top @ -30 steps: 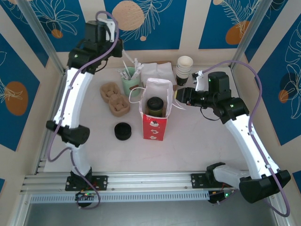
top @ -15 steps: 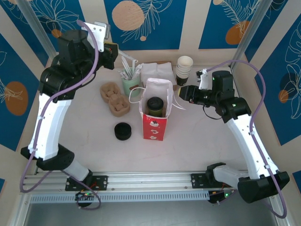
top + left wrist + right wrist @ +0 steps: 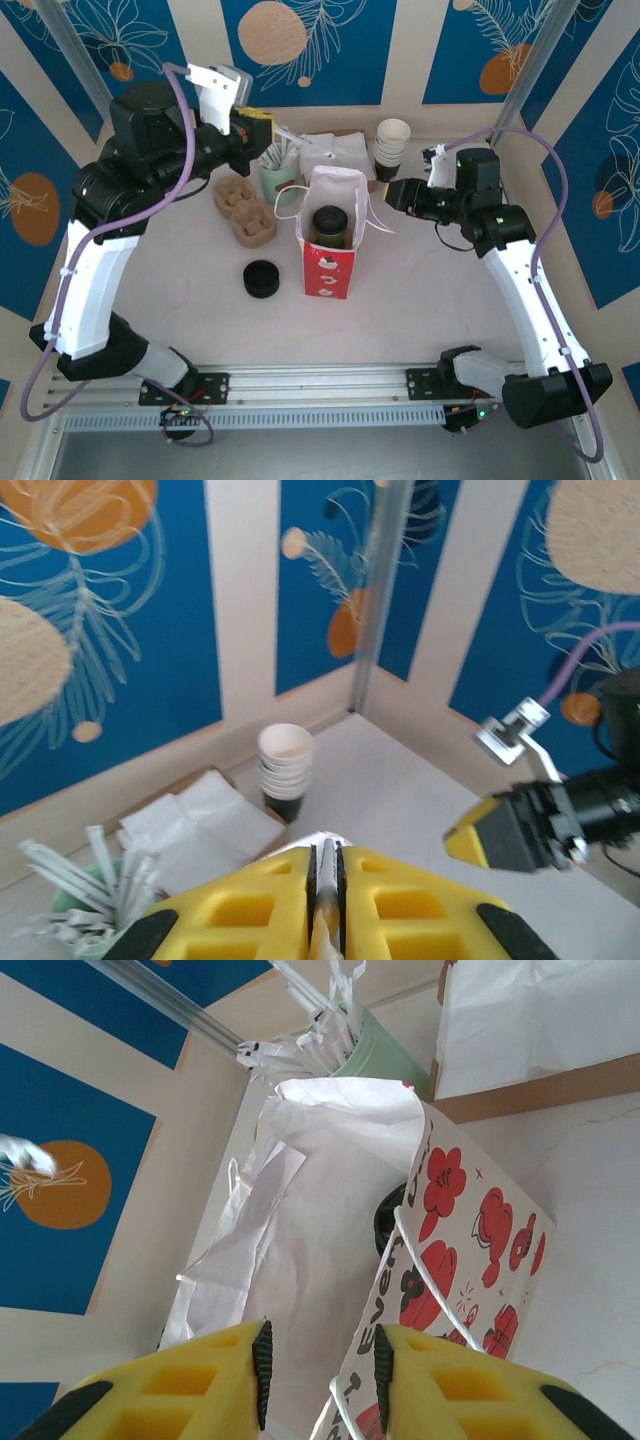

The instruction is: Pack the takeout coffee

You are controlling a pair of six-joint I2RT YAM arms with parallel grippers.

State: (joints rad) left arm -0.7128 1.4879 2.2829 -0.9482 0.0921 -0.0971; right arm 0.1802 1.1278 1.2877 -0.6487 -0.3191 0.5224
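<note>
- The coffee cup (image 3: 329, 224) stands upright inside the red-and-white bag (image 3: 328, 272), black lid up.
- The left gripper (image 3: 327, 856) is raised above the table's far left, fingers closed together.
- The right gripper (image 3: 322, 1342) is beside the bag's mouth, jaws parted, clamping nothing.

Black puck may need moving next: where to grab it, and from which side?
Probably pinch the black puck across its round rim, coming straight down: it lies flat and squat on the table, apart from the bag.
</note>
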